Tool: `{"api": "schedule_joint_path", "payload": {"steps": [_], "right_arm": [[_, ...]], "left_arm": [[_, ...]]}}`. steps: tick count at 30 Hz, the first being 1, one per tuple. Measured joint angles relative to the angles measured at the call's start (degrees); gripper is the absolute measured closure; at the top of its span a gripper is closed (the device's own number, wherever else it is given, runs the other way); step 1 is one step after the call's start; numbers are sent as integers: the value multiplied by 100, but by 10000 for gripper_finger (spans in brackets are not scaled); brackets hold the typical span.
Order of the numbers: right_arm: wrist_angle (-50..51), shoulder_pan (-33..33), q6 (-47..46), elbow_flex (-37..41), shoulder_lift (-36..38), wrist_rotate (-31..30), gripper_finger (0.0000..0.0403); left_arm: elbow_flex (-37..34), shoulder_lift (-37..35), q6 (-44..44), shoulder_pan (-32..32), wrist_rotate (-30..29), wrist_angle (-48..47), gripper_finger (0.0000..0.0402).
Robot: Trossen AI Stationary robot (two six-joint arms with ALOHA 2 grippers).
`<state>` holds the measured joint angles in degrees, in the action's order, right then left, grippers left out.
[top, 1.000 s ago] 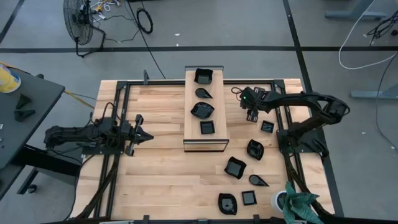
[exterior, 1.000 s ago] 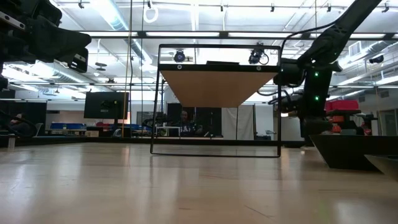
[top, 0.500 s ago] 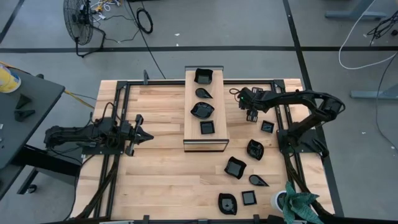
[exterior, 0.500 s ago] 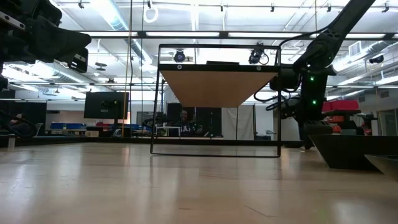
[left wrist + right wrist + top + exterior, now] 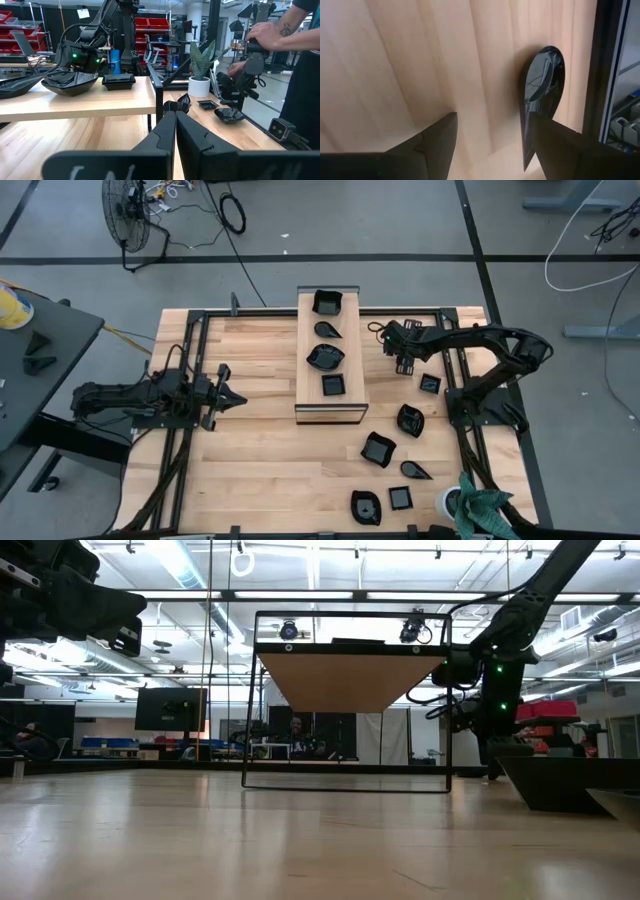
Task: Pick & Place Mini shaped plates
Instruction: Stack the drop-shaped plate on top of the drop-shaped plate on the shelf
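Several mini shaped plates, glossy black, lie loose on the table's right part, among them a square one [image 5: 430, 383] and a wavy one [image 5: 378, 449]. More rest on the long wooden board [image 5: 345, 408] at the middle, such as a wavy plate [image 5: 325, 357]. My right gripper [image 5: 404, 364] hangs open, slanting down over the far right. In the right wrist view a teardrop plate [image 5: 542, 92] lies flat on the wood just beyond one finger [image 5: 555, 145], and my right gripper [image 5: 491, 117] touches nothing. My left gripper [image 5: 238, 397] waits shut at the left, pointing level, its shut fingers [image 5: 176, 117] empty.
A black metal frame rail [image 5: 607, 70] runs close beside the teardrop plate. A potted plant [image 5: 480, 510] stands at the near right corner. A person's hands [image 5: 265, 35] work a device beyond the table's near side. Bare wood lies left of the board [image 5: 260, 440].
My right arm and its gripper have shifted only slightly over the table's far right part. The plates and the board lie as before.
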<state>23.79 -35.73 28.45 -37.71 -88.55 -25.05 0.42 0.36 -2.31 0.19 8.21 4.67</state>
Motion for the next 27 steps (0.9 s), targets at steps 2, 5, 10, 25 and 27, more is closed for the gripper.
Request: {"api": "schedule_joint_path", "payload": {"steps": [2,5,10,25,27], "right_arm": [[-17,-4,3,2,-2,1,152],[-58,-9,56,2,-6,-3,152],[-101,-27,66,7,-7,-19,152],[-443,-278,58,11,-105,-1,181],[-462,-278,108,12,-109,1,197]], "left_arm": [[-1,0,0,0,0,0,383],[0,0,-2,0,0,0,383],[-2,0,0,1,0,0,383],[-1,0,0,0,0,0,383],[-2,0,0,0,0,0,383]]}}
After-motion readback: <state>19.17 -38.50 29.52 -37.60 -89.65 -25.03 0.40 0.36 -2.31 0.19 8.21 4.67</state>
